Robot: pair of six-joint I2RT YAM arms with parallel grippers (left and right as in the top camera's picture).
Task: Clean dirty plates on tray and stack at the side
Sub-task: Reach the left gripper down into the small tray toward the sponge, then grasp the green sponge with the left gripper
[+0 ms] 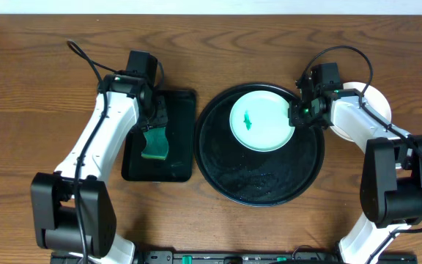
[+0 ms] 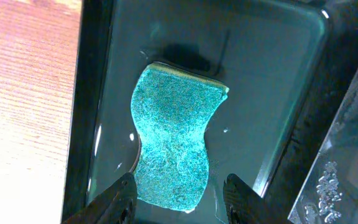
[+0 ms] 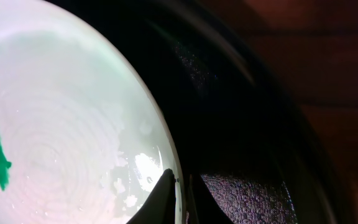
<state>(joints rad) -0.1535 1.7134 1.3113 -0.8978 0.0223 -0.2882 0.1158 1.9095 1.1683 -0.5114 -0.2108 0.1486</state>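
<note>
1. The plate (image 1: 261, 121) lies in the tray's (image 1: 269, 183) far half. Its right rim is pinched between the right gripper's (image 3: 179, 190) nearly closed jaws.
2. Left of the tray, the left gripper (image 2: 179, 198) hovers half-spread above the sponge (image 2: 173, 124) — it does not hold the sponge.

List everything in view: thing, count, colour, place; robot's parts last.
Wooden table: one, brown, under everything.
Large round glossy tray: one, black, mid-table.
Round plate with a green smear: one, pale mint, on the round tray's far half.
Round plate off the tray: at least one, white, right of the round tray, partly hidden.
Rectangular tray: one, black, left of the round tray.
Hourglass-shaped scrubbing sponge: one, green, in the rectangular tray.
Robot arms: two, white and black, one each side.
Left claw: one, black, above the sponge's end.
Right claw: one, black, pinching the mint plate's rim.
</note>
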